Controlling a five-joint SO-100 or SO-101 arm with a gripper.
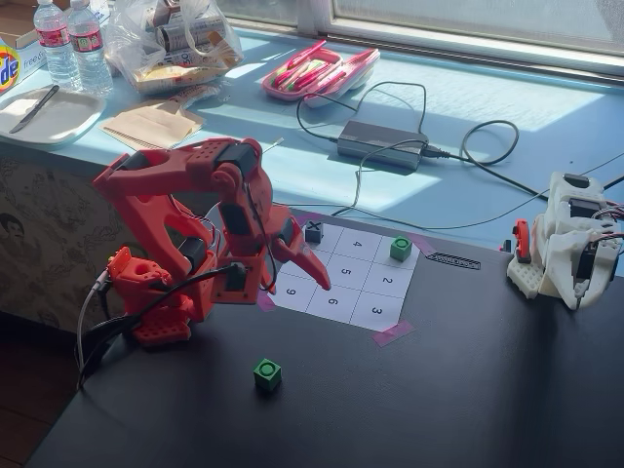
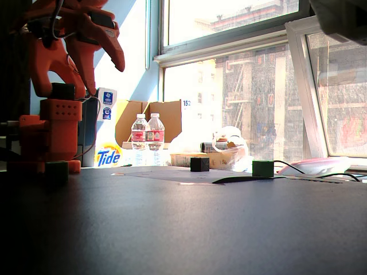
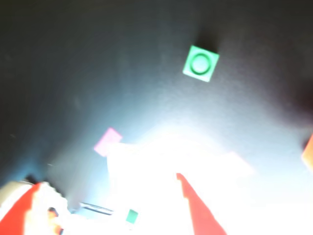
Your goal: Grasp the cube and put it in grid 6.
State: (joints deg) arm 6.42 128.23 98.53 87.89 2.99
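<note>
The green cube [image 1: 267, 373] sits on the dark table [image 1: 468, 390], well clear of the paper grid sheet [image 1: 375, 310] and its cell 6 [image 1: 332, 301]. The gripper [image 1: 314, 274] hovers over the sheet, empty; jaw spread cannot be told. The wrist view overexposes the sheet, hiding numerals.

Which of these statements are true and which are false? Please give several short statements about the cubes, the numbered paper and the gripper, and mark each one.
1. One green cube lies on the dark table, off the paper sheet. True.
2. Cell 6 already holds a cube. False: it is empty.
3. The gripper holds a cube. False: it holds nothing.
4. The other green cube sits on the sheet. True.
5. The dark blue cube is marked with an X. True.
</note>
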